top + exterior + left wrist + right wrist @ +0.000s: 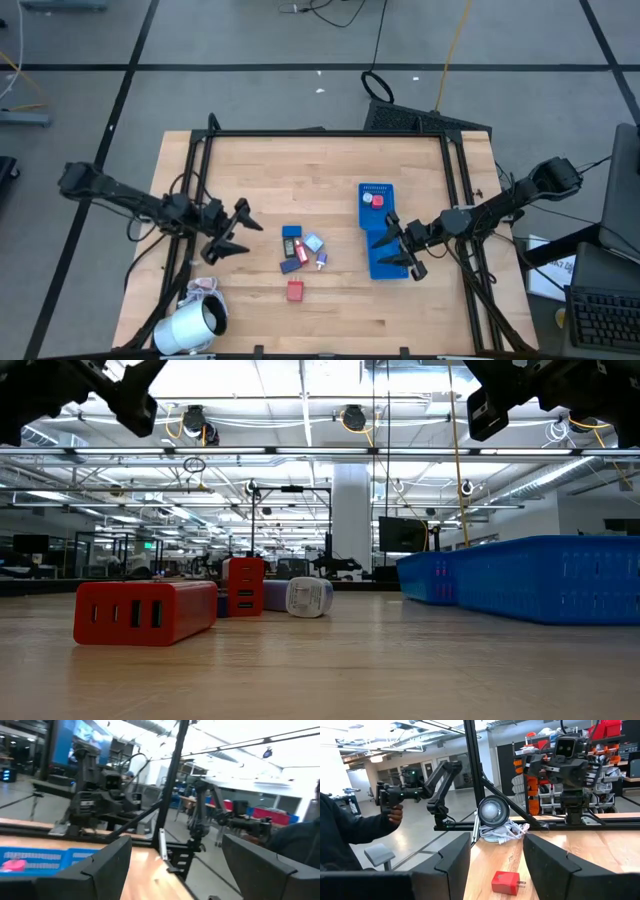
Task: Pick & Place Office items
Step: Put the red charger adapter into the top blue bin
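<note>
- Office items [300, 250] on your desk [330, 310]: small hard plastic chargers, light, slick; pinch the flat sides.
- Left tool [232, 232] released, empty; right tool [398, 250] parted, empty, above blue tray [385, 268].

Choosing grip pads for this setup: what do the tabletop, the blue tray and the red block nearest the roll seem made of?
Tabletop: likely wood, pale planks with visible grain.
Blue tray: probably moulded plastic; the low view shows ribbed, uniformly coloured walls.
Red block: looks like smooth hard plastic with slotted ports, slightly glossy.

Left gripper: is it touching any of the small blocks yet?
Apart. In the high view the left gripper sits beside the cluster of blocks with bare table between them, jaws open and empty.
</note>
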You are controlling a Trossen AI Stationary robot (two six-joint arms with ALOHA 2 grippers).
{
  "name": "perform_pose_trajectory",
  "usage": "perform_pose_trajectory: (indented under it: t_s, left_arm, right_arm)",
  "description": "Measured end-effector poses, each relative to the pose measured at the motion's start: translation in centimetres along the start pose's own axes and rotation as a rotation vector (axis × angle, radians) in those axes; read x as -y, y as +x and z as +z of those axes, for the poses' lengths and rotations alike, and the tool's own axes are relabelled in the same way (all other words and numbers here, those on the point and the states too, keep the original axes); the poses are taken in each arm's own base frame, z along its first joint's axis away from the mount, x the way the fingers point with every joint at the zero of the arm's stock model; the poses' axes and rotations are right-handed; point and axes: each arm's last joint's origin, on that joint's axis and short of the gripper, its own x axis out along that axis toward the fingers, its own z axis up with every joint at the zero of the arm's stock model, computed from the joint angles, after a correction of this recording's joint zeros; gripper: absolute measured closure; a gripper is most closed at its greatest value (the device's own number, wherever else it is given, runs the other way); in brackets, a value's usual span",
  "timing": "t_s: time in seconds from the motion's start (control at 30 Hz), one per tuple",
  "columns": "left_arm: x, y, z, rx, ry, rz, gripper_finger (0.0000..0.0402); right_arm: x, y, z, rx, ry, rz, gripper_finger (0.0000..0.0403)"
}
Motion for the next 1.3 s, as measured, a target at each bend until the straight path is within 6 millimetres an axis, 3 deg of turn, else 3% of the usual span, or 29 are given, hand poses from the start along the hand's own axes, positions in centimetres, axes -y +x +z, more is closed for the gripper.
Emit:
perform_pose_trajectory:
  t_s: [0.33, 0.7, 0.87, 1.13, 1.3]
  left_arm:
    - [0.9, 1.9, -2.1, 0.013, -0.130, -0.020, 0.0083]
    - [0.8, 5.6, -3.5, -0.034, -0.152, 0.155, 0.0071]
    - [0.7, 8.2, -4.2, -0.206, -0.194, 0.220, 0.0076]
    - [0.2, 12.7, -5.9, -0.735, -0.154, 0.469, 0.0103]
    - [0.0, 14.3, -7.7, -0.854, -0.246, 0.522, 0.0118]
  right_arm:
    - [0.0, 0.0, 0.0, 0.000, -0.002, 0.000, 0.0232]
    - [0.0, 0.0, 0.0, -0.002, 0.000, 0.000, 0.0232]
    - [0.0, 0.0, 0.0, -0.004, 0.000, -0.001, 0.0232]
    - [0.0, 0.0, -0.2, -0.018, 0.001, -0.003, 0.0232]
    - [0.0, 0.0, -0.2, -0.020, 0.001, -0.004, 0.0232]
